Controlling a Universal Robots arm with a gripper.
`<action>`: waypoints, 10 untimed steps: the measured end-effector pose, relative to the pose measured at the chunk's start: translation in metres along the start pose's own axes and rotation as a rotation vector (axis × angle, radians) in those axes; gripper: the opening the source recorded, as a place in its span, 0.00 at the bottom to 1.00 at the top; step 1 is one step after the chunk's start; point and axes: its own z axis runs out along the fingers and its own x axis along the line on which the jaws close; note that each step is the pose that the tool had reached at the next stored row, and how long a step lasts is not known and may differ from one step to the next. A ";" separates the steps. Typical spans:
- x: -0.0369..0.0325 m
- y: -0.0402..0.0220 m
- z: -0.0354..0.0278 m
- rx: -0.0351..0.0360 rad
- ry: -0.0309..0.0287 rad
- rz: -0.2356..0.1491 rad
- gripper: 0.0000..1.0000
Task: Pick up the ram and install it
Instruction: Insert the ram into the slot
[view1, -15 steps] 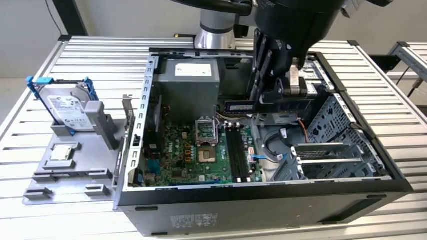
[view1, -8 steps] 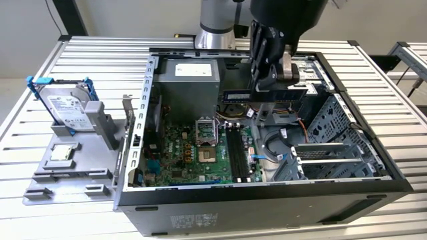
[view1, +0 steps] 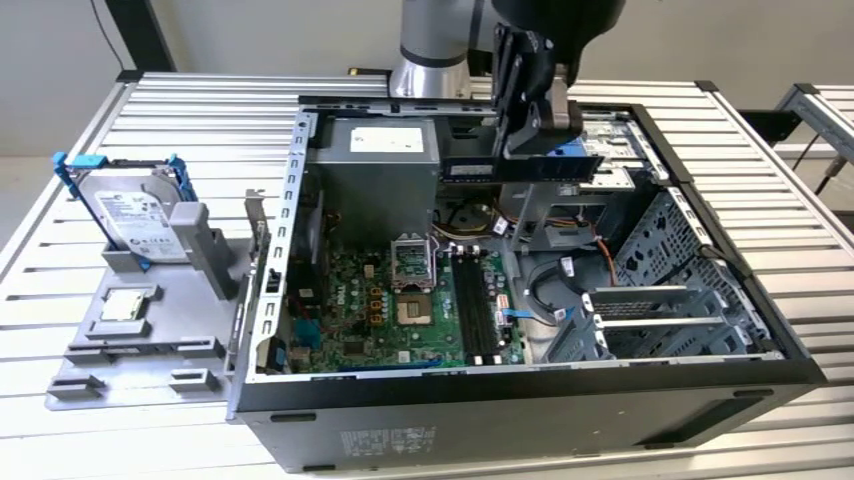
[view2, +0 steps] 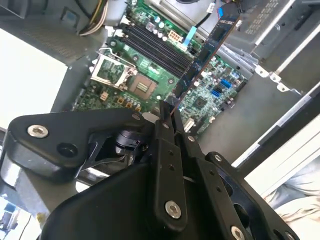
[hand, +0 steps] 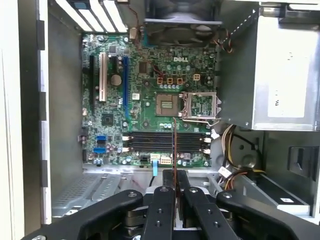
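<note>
**Exterior view, left to right.**

- **Fixture:** A grey fixture (view1: 147, 350) sits at nine o'clock of the open case (view1: 534, 430). It holds a drive (view1: 131, 218) in a blue frame, with a small square chip (view1: 124, 305) at six o'clock of the drive.
- **Case:** The board (view1: 387, 310) lies flat inside, and its slots (view1: 475, 305) are unfilled.
- **Claw and ram:** The claw (view1: 531, 150) is clamped on the ram (view1: 470, 170), which is held level above the case at twelve o'clock of the slots, well apart from them. In the first wrist view the ram (hand: 173, 145) runs edge-on and crosses the slots (hand: 165, 142) rather than lying along them.

**Risks.**

- The ram could seat skewed if its angle is not corrected.
- It could slip, because the claw pinches only a thin edge.
- It could snag the cables (view1: 547, 285) at three o'clock of the slots.
- It could strike the open socket (view1: 411, 262).

**Surface and room.** The counter (view1: 200, 110) is slatted metal with a pale wall (view1: 267, 30) behind it. A second slatted frame (view1: 821, 100) stands at the far right.
</note>
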 end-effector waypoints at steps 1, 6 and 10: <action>-0.0032 0.0000 0.0000 -0.0001 0.0001 0.000 0.00; -0.0181 0.0000 0.0003 0.0000 -0.0004 0.000 0.00; -0.0243 -0.0001 0.0004 0.0000 -0.0008 0.000 0.00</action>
